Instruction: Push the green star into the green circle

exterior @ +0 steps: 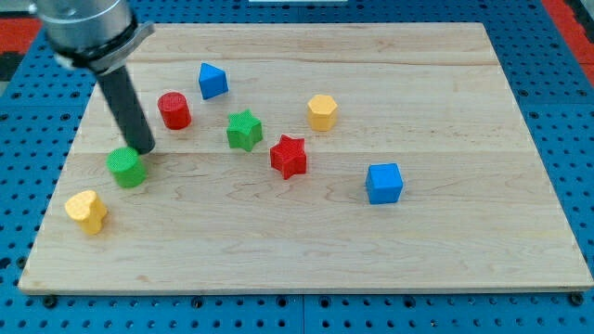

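The green star (244, 129) sits near the middle of the wooden board (445, 241). The green circle (126, 167) is a short green cylinder at the view's left. My tip (145, 148) is at the lower end of the dark rod, right against the green circle's upper right edge; I cannot tell if it touches. The tip is well to the left of the green star.
A red cylinder (174, 109) stands right of the rod. A blue block (213, 80) lies above the star, a red star (289, 156) to its lower right, a yellow hexagon (322, 111) to its right. A blue cube (383, 183) and a yellow heart (86, 211) lie lower.
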{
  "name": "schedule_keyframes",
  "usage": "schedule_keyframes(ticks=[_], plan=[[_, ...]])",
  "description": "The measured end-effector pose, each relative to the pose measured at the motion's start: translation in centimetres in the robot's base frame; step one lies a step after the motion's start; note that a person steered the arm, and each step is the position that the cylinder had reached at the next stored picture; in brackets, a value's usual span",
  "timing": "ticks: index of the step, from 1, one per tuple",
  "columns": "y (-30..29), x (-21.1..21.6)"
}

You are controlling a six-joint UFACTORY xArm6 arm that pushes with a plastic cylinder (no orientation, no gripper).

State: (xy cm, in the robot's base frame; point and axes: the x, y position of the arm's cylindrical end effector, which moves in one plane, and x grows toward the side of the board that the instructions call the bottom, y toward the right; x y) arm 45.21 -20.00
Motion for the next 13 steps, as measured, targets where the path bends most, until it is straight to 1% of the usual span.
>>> schedule_keyframes(ticks=[1,2,3,4,5,6,8,9,10,11,12,13], plan=[[0.0,1.9],[5.1,-4.7],[8.6,-10.2],[16.9,-9.8],[16.8,-5.0],[14.4,1.4],[21.0,-6.1],[14.5,-5.4],[8.8,0.1],[7.4,0.4],[6.8,-2.1],[4.1,1.8]])
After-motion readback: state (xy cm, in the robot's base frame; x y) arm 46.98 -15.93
